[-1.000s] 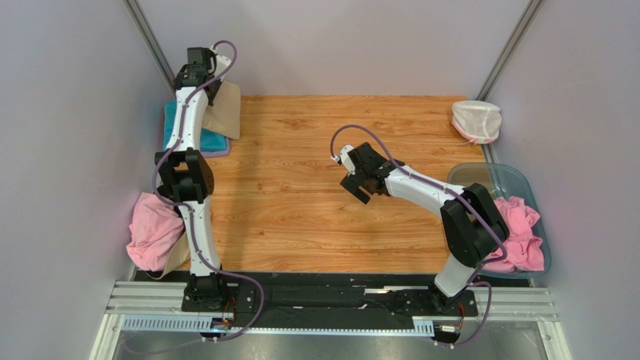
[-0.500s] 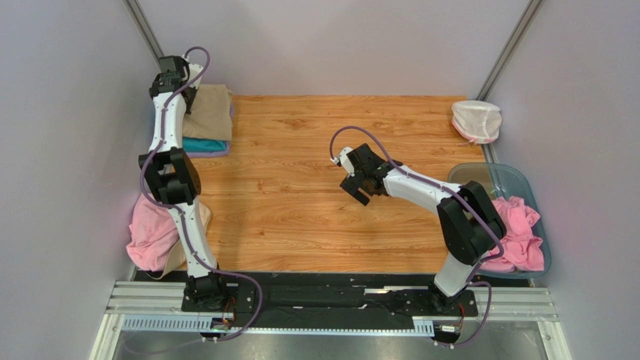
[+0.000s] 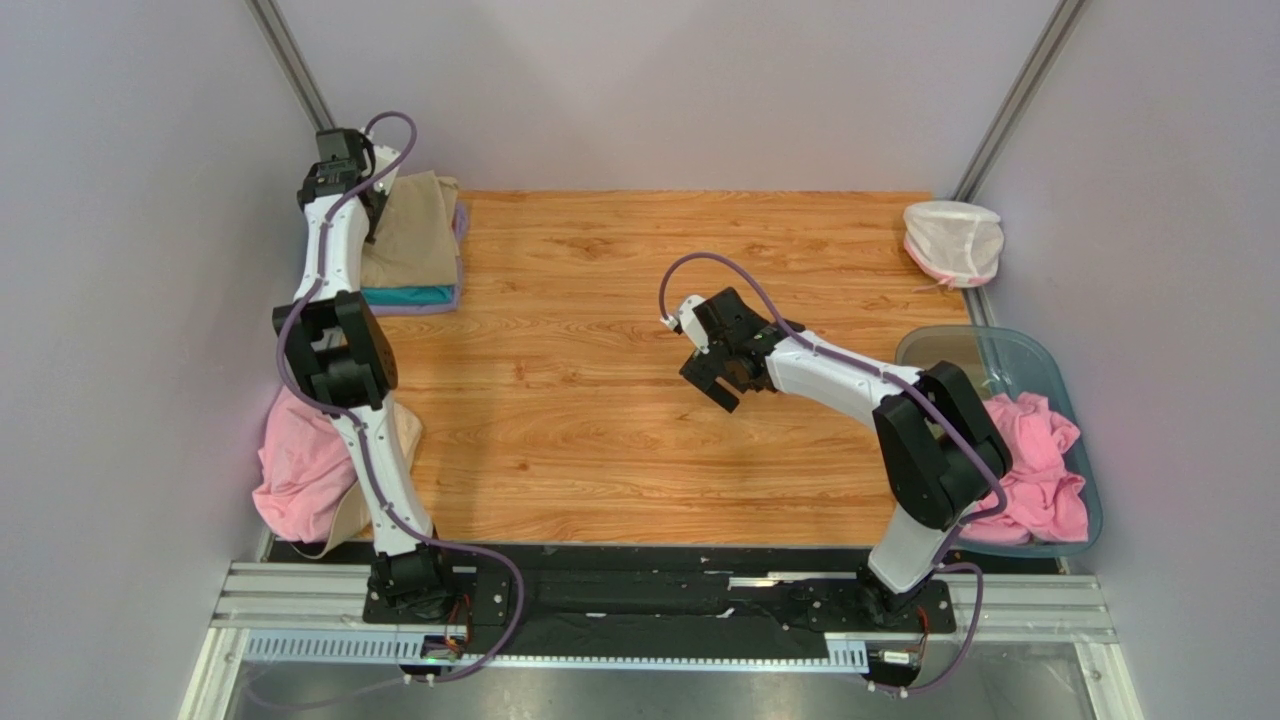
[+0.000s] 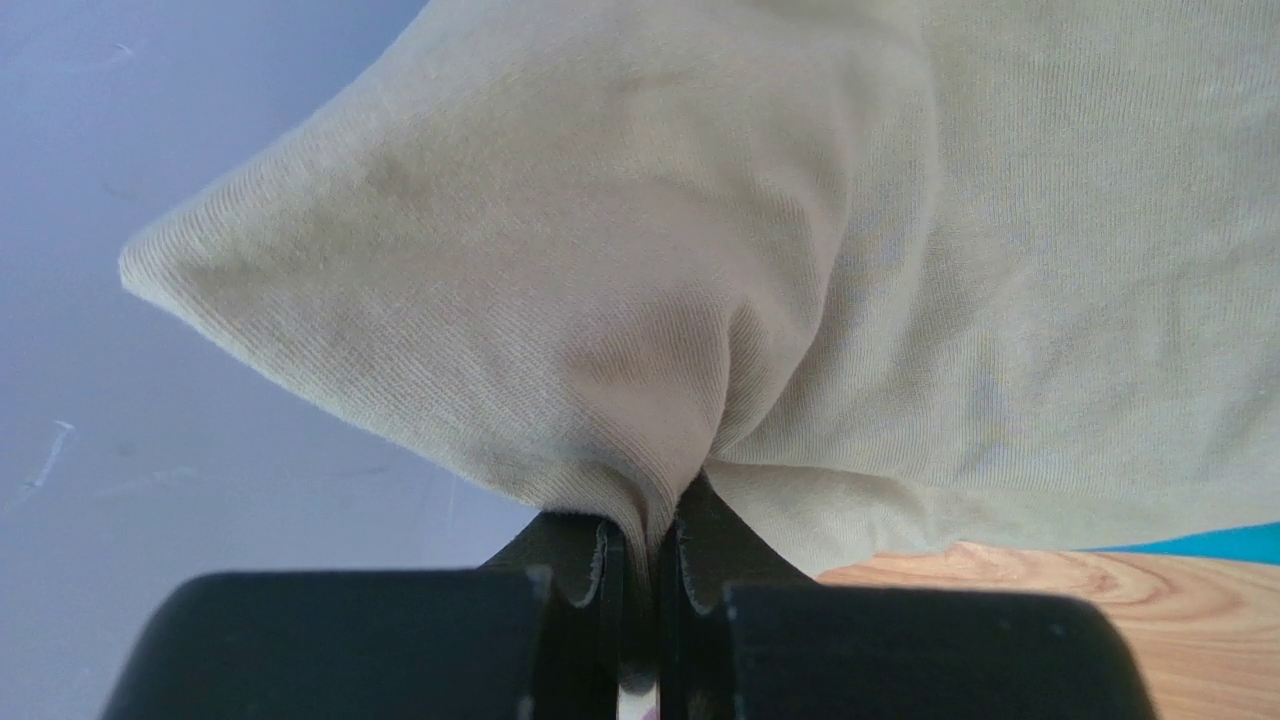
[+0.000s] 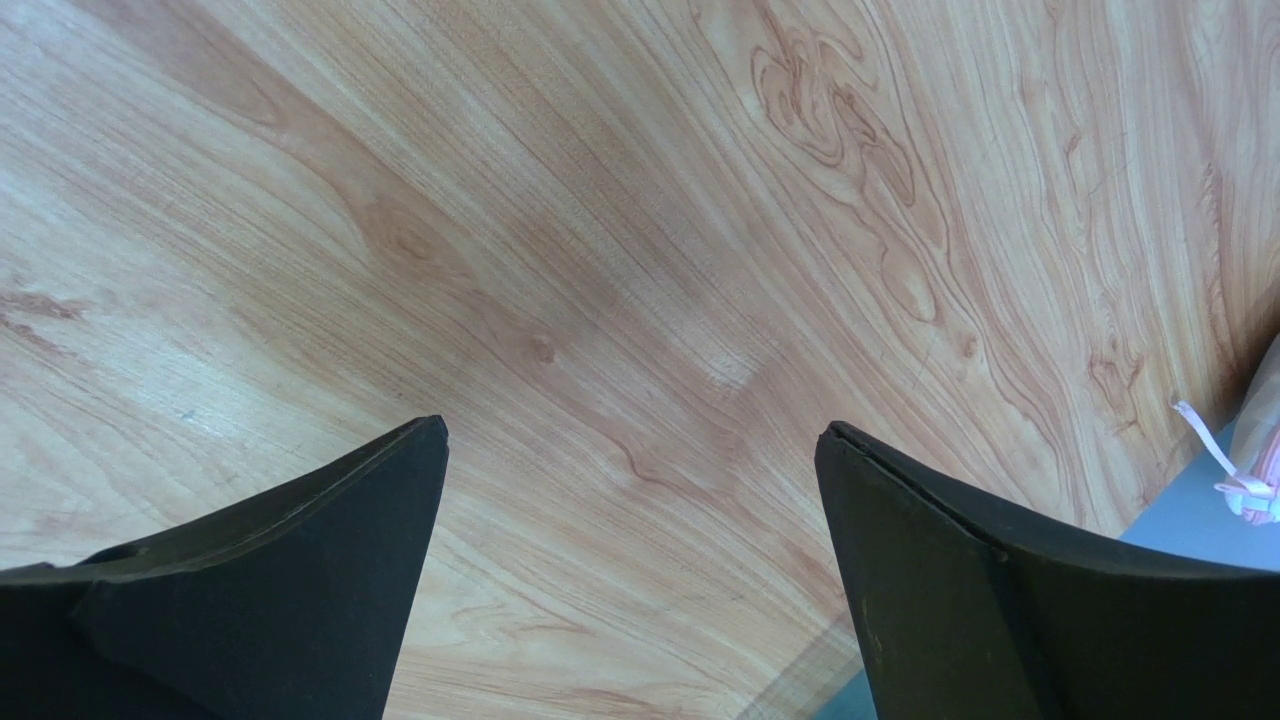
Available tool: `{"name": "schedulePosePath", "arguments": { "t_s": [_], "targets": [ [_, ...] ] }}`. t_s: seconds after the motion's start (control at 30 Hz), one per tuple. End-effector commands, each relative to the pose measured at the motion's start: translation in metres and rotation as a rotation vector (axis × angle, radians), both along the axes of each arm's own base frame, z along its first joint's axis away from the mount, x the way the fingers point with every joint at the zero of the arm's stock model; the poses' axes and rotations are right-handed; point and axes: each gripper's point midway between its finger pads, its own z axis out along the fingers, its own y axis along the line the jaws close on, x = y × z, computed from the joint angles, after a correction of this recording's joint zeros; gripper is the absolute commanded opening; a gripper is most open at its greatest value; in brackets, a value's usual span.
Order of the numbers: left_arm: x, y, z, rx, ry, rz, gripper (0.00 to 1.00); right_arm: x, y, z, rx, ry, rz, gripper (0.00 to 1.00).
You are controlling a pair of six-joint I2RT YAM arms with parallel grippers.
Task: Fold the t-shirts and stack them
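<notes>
From the top camera we see the left gripper [image 3: 343, 155] at the far left corner of the table [image 3: 631, 435], right at the left edge of the tan t-shirt [image 3: 416, 240], which lies folded on a teal t-shirt [image 3: 403, 296]. The right gripper [image 3: 718, 375] hangs over bare wood near the middle, jaws spread wide and holding nothing, well apart from any cloth. A pink t-shirt [image 3: 298, 462] is bunched at the near left edge beside the left arm. A pink heap [image 3: 1040, 473] fills the tub [image 3: 1022, 353] on the right, and a net pouch [image 3: 953, 240] sits in the far right corner. Grey walls [image 3: 135, 300] close in on three sides, and the centre is open wood. On the left wrist camera the jaws are pinched together on a fold of the tan cloth, which bulges above them. A teal sliver and wood show at lower right. On the right wrist camera both dark fingers [image 5: 286, 585] stand far apart over wood grain.
</notes>
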Motion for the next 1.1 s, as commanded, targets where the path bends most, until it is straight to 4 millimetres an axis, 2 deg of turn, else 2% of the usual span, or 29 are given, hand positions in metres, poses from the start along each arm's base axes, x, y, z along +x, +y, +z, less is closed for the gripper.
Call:
{"name": "schedulePosePath", "arguments": {
  "t_s": [0.0,0.1,0.13,0.2,0.23,0.27,0.3,0.33,0.37,0.47,0.53,0.6,0.63,0.7,0.73,0.8,0.83,0.9,0.93,0.97,1.0,1.03,1.07],
  "targets": [
    [0.001,0.015,0.006,0.045,-0.023,0.028,0.00,-0.001,0.001,-0.002,0.011,0.010,-0.017,1.00],
    [-0.001,0.020,-0.008,0.049,0.003,0.059,0.01,-0.001,0.000,-0.002,0.011,0.012,-0.021,1.00],
    [-0.001,0.022,-0.012,0.057,0.012,0.066,0.15,-0.001,0.000,-0.002,0.012,0.014,-0.018,1.00],
    [-0.001,0.025,-0.015,0.070,0.010,0.089,0.32,-0.001,0.000,-0.003,0.011,0.017,-0.019,1.00],
    [-0.003,0.028,-0.013,0.081,0.007,0.103,0.44,-0.002,0.001,-0.003,0.013,0.019,-0.018,1.00],
    [-0.004,0.030,-0.012,0.086,0.001,0.114,0.50,-0.002,0.001,-0.003,0.012,0.021,-0.016,1.00],
    [-0.002,0.029,-0.013,0.092,-0.008,0.118,0.59,-0.002,0.001,-0.004,0.013,0.023,-0.016,0.99],
    [-0.003,0.032,-0.007,0.106,-0.022,0.129,0.74,-0.002,0.002,-0.005,0.012,0.026,-0.016,0.99],
    [-0.003,0.033,-0.003,0.115,-0.032,0.138,0.78,-0.002,0.001,-0.006,0.012,0.028,-0.017,0.99],
    [-0.004,0.033,0.012,0.120,-0.077,0.147,0.85,-0.004,0.001,-0.008,0.011,0.037,-0.015,0.99],
    [-0.004,0.029,0.024,0.103,-0.104,0.139,0.86,-0.003,0.002,-0.006,0.015,0.033,-0.014,0.99],
    [-0.006,0.023,0.028,0.075,-0.117,0.132,0.87,-0.003,0.003,-0.005,0.017,0.029,-0.013,0.99],
    [-0.008,0.020,0.040,0.063,-0.140,0.124,0.87,-0.002,0.002,-0.004,0.016,0.026,-0.016,0.99],
    [-0.013,0.014,0.041,0.040,-0.144,0.115,0.87,-0.002,0.003,-0.001,0.020,0.018,-0.015,0.99],
    [-0.014,0.006,0.053,0.028,-0.168,0.097,0.87,-0.001,0.003,0.001,0.027,0.011,-0.017,0.99],
    [-0.020,0.000,0.054,-0.002,-0.176,0.089,0.88,0.000,0.002,0.005,0.029,-0.002,-0.026,0.99],
    [-0.022,-0.007,0.065,-0.020,-0.199,0.068,0.88,0.001,0.003,0.009,0.038,-0.017,-0.027,0.99],
    [-0.029,-0.019,0.066,-0.069,-0.199,0.042,0.88,0.003,0.002,0.015,0.040,-0.039,-0.035,1.00],
    [-0.032,-0.030,0.077,-0.104,-0.225,0.008,0.88,0.006,0.002,0.020,0.047,-0.055,-0.039,1.00],
    [-0.038,-0.038,0.072,-0.132,-0.206,-0.008,0.89,0.008,0.002,0.026,0.052,-0.077,-0.046,1.00],
    [-0.042,-0.044,0.074,-0.166,-0.215,-0.010,0.97,0.011,-0.001,0.032,0.044,-0.106,-0.065,1.00],
    [-0.048,-0.058,0.088,-0.210,-0.249,-0.050,0.98,0.016,-0.002,0.039,0.050,-0.140,-0.078,1.00],
    [-0.056,-0.064,0.081,-0.239,-0.229,-0.056,0.98,0.020,-0.004,0.049,0.056,-0.176,-0.092,1.00]
  ]
}}
